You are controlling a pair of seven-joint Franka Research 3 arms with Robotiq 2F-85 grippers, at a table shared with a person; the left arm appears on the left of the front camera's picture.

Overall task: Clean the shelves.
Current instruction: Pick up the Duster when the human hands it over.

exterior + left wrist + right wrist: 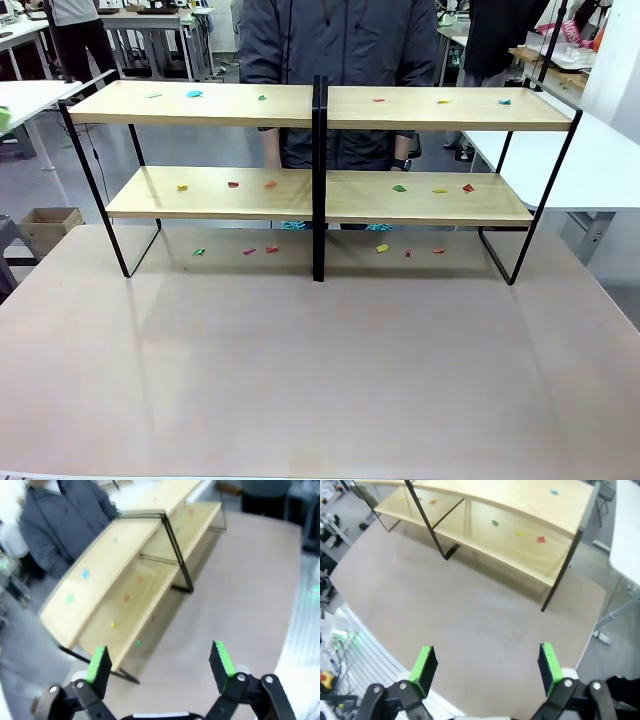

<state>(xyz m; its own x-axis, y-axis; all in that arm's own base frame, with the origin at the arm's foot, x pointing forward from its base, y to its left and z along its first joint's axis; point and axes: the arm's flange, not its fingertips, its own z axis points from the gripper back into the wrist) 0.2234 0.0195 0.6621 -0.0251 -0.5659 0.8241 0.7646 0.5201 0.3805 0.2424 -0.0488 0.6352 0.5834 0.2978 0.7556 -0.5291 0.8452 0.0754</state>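
Observation:
The shelves [210, 104] stand across the far half of the table, two light-wood tiers on a thin black frame with a central black upright [318, 180]. Small coloured scraps lie on the top board [194, 94], on the lower board [399, 188] and on the table beneath [382, 248]. A person in a dark jacket [340, 40] stands behind the rack. My left gripper [160, 662] is open above the table, looking at the shelves [125, 545] from their left end. My right gripper [485, 665] is open too, high over the table near the shelves' [520, 530] right end.
The brownish table [320, 370] stretches wide and bare in front of the rack. White tables [610, 160] stand to the right and far left. A cardboard box [45, 225] sits on the floor at the left. Cluttered benches fill the background.

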